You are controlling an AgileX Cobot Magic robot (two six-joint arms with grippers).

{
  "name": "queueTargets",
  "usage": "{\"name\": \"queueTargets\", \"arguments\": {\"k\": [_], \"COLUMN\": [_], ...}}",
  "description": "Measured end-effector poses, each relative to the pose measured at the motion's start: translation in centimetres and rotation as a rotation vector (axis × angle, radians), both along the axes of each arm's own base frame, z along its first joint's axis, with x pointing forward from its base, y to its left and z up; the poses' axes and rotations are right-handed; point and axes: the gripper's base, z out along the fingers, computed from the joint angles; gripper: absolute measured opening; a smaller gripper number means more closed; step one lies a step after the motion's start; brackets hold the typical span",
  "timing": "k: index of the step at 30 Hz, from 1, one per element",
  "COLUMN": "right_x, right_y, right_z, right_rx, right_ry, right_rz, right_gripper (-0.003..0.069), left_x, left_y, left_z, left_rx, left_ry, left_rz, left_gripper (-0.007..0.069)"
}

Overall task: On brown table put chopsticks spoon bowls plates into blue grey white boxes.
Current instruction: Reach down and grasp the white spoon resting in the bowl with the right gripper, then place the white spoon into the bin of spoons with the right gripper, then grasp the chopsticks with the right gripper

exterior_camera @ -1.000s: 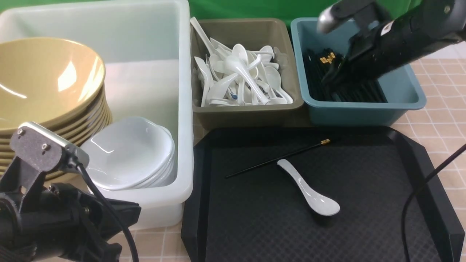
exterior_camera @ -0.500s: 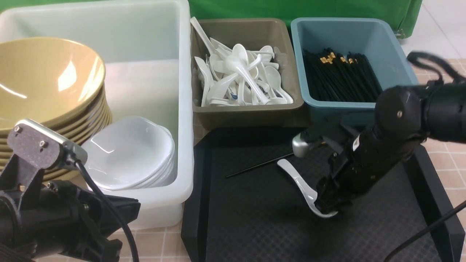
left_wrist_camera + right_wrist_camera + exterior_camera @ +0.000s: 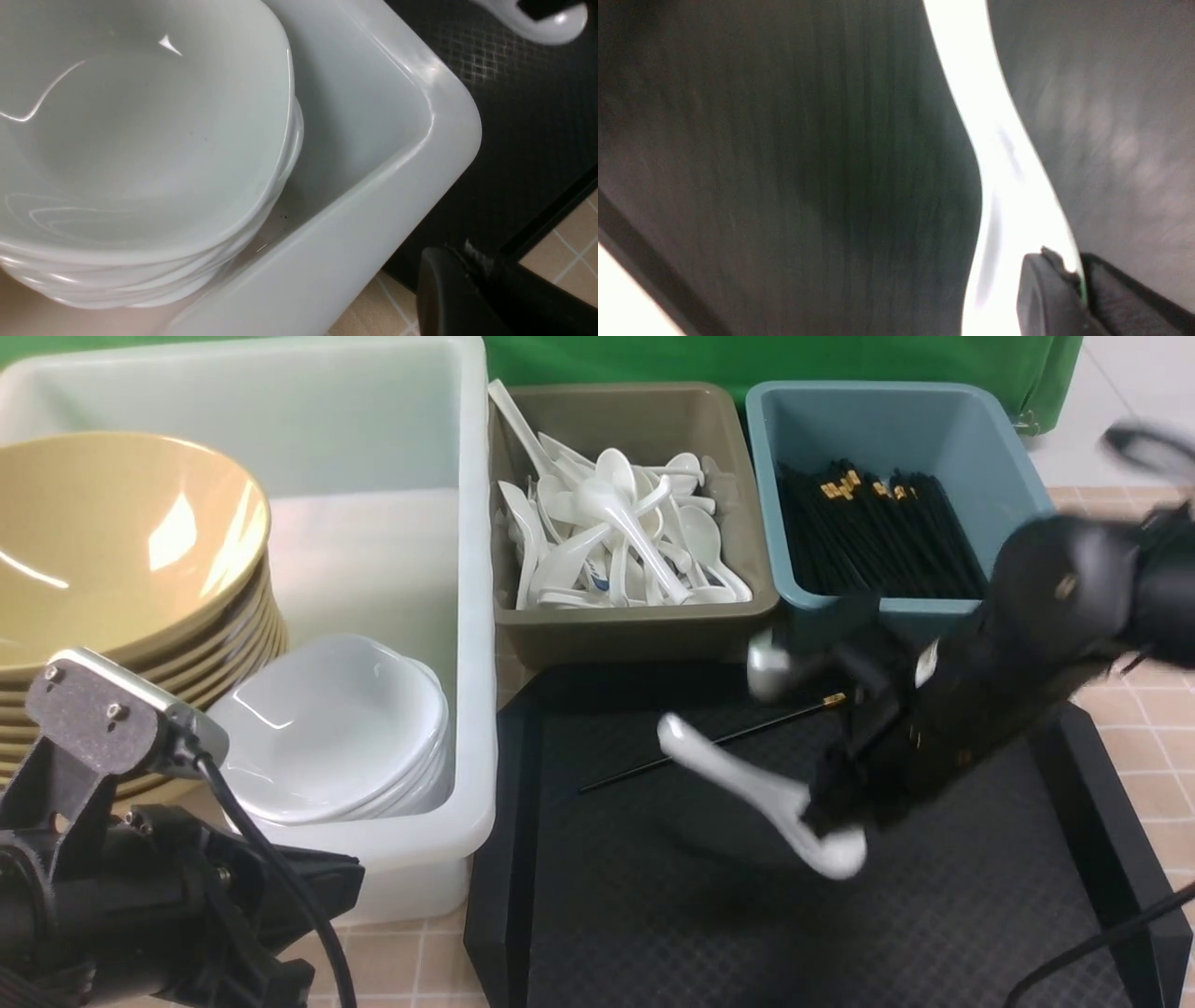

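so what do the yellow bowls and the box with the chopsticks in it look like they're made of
Yellow bowls: probably melamine or glazed ceramic, glossy; sharp white highlights show, but the look doesn't settle which.
Blue-teal box: likely molded plastic, smooth with a soft sheen, judging by its rolled rim and rounded corners.

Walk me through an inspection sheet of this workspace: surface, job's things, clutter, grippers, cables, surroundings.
Surface: black textured tray on pinkish-tan tiled table
White tub: yellow bowls, white dishes
Olive-grey bin: white spoons
Blue-teal bin: black chopsticks
Still to sort: one chopstick on the tray; one soup spoon, gripped
Clutter: nothing seen
Right gripper: shut on the soup spoon's scoop edge
Left gripper: shut, nothing seen in it
Cables: black cable along the left arm; another over the tray's right edge
Surroundings: green cloth behind the bins
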Motion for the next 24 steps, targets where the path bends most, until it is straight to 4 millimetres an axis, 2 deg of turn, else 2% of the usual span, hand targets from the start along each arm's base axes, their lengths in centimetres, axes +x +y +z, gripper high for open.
{"name": "queueTargets", "arguments": {"k": [2,3,5,7,10,14,15,17,18,19,20,23,24], "right_x": [0.8,1.8,2.7,4.9,7.8,10.8,11.0,10.9,10.7,9.7,9.7,7.4,7.4], "right_y": [0.3,0.6,0.8,1.5,2.6,4.3,4.7,4.9,5.0,5.3,5.3,6.4,6.4], "right_z": [2.0,3.8,5.0,6.5,6.1,2.9,2.1,2.0,2.1,2.1,2.2,0.8,0.8], "right_rx": [0.036,0.077,0.113,0.185,0.204,0.169,0.154,0.147,0.146,0.126,0.127,0.059,0.058], "right_ry": [-0.104,-0.218,-0.306,-0.474,-0.534,-0.425,-0.361,-0.299,-0.267,-0.165,-0.167,-0.059,-0.061], "right_rz": [-0.003,-0.024,-0.048,-0.102,-0.123,-0.092,-0.074,-0.061,-0.059,-0.031,-0.030,0.089,0.093], "right_gripper": [0.0080,0.0080,0.0080,0.0083,0.0123,0.0285,0.0337,0.0362,0.0366,0.0347,0.0342,0.0169,0.0157], "left_x": [0.0,0.0,0.0,0.1,0.1,0.0,0.0,0.0,-0.1,-0.1,-0.1,-0.1,-0.1], "left_y": [0.0,0.0,0.0,0.0,0.0,0.0,-0.1,-0.1,-0.1,-0.1,-0.1,-0.1,-0.1], "left_z": [0.0,0.0,0.0,0.1,0.1,0.1,0.0,0.0,0.0,0.0,0.0,0.0,0.0], "left_rx": [0.000,-0.002,-0.008,-0.013,-0.016,-0.014,-0.012,-0.010,-0.009,-0.009,-0.009,-0.009,-0.009], "left_ry": [-0.003,-0.003,-0.002,-0.003,-0.002,0.001,0.004,0.007,0.008,0.011,0.011,0.011,0.011], "left_rz": [0.003,0.004,0.006,0.009,0.010,0.006,0.003,0.000,-0.001,-0.004,-0.004,-0.004,-0.004], "left_gripper": [0.0005,0.0005,0.0005,0.0005,0.0005,0.0005,0.0005,0.0005,0.0005,0.0005,0.0005,0.0005,0.0005]}}
